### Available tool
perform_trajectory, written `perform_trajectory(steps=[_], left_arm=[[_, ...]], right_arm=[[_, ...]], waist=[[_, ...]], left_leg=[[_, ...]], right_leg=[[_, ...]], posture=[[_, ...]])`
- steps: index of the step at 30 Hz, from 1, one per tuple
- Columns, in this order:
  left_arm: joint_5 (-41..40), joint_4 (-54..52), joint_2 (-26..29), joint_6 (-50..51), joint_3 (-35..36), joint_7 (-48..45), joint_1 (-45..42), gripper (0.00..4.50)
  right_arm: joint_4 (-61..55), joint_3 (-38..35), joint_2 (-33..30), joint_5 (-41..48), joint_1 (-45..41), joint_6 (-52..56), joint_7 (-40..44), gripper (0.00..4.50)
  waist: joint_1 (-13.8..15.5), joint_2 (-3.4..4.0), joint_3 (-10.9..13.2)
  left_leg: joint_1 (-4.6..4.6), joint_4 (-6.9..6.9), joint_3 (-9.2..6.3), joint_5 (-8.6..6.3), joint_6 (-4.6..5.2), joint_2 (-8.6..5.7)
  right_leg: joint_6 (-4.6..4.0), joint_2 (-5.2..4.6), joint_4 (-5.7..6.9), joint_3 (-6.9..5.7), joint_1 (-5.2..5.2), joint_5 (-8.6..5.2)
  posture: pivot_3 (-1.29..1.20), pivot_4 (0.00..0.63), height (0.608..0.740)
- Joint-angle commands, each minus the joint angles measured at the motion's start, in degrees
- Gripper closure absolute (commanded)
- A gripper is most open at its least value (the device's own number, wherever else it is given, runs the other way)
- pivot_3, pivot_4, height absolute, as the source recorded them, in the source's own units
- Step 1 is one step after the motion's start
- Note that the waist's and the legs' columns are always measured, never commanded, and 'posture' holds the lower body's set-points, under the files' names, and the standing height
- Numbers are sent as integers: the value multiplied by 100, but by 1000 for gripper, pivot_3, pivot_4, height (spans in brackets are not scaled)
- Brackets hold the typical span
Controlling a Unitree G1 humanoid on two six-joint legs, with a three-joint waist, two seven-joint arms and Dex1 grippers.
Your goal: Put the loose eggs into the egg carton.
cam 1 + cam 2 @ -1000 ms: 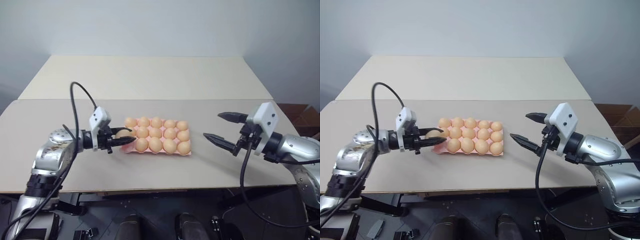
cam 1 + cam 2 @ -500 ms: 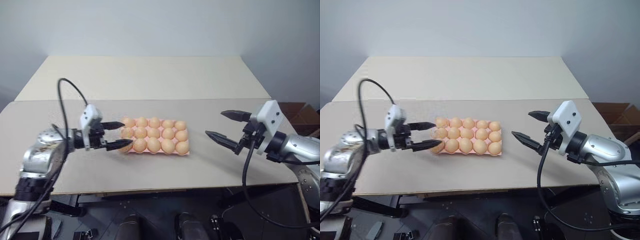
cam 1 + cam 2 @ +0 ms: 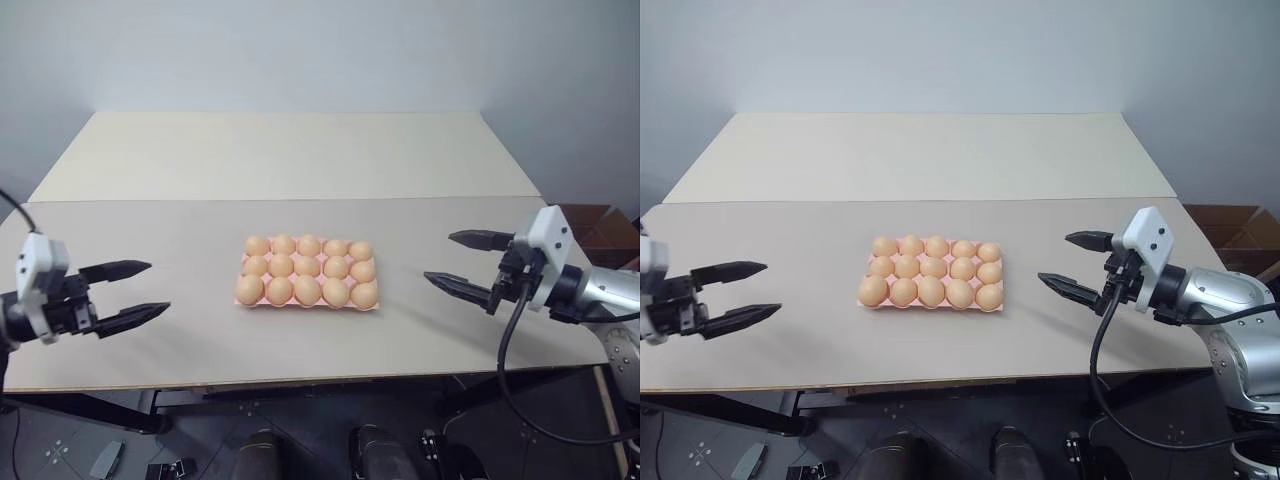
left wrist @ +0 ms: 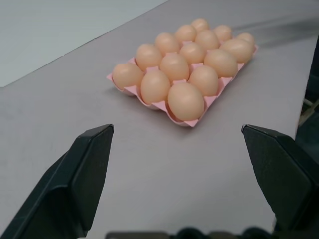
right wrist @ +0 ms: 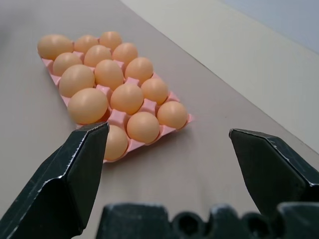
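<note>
While both grippers, L (image 3: 128,293) & R (image 3: 468,262), hang spread wide & empty, pink egg carton (image 3: 372,306) shows 15 tan eggs (image 3: 308,290).

We saw a beige table (image 3: 300,160) with a seam running across it where a nearer slab met a farther one. Behind it stood a plain pale wall (image 3: 300,50), and a brown cardboard box (image 3: 600,228) sat at the table's right edge.
</note>
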Motion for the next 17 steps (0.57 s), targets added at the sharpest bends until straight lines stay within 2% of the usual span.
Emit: perform_trajectory(steps=[1,8,17], left_arm=[[-177,-320,-114,-78,158,150,57,13],[-248,-23,64,-11,14,168,-437,13],[-404,-435,-156,120,-182,508,-498,13]], right_arm=[[-224,-188,-60,13,22,-103,-32,0],[-604,-181,-97,115,-127,56,-262,0],[-543,118,-67,-74,-272,155,-486,0]], waist=[[33,1,1],[67,0,0],[35,0,0]], left_leg=[[1,0,0,0,0,0],[2,1,1,0,-1,0],[1,-1,4,0,0,0]], right_leg=[[-3,0,2,-1,0,-2],[-13,2,2,1,0,-12],[0,2,3,4,-2,1]], posture=[[0,150,740],[0,150,740],[0,150,740]])
